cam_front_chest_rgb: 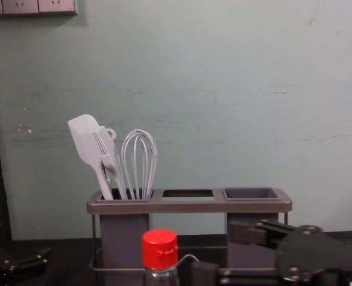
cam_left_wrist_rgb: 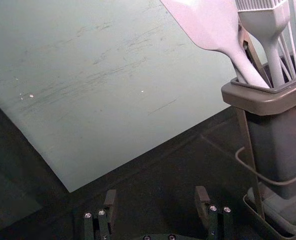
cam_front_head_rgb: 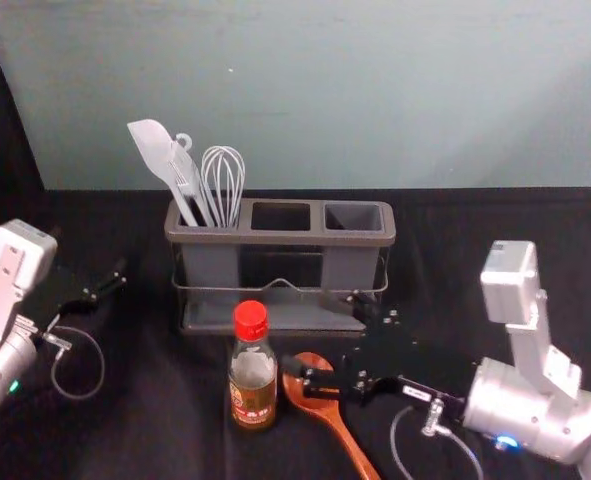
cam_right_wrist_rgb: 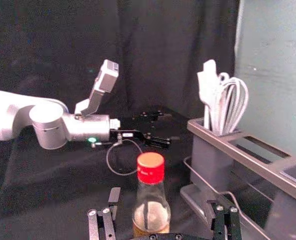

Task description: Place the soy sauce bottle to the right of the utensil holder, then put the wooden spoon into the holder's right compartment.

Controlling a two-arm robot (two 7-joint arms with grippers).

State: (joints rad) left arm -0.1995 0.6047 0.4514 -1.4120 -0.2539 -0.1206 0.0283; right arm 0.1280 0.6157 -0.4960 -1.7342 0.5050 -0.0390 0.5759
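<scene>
Wide open and empty, the right end effector (cam_front_head_rgb: 308,334) faces the soy sauce bottle (cam_front_head_rgb: 253,378); the left end effector (cam_front_head_rgb: 92,256), open and empty, hangs beyond.

Red-capped soy sauce bottle (cam_front_head_rgb: 253,385) upright before utensil holder (cam_front_head_rgb: 300,239); wooden spoon (cam_front_head_rgb: 350,441) alongside

Right gripper (cam_front_head_rgb: 308,334) spread near centre, left gripper (cam_front_head_rgb: 92,254) spread at left
</scene>
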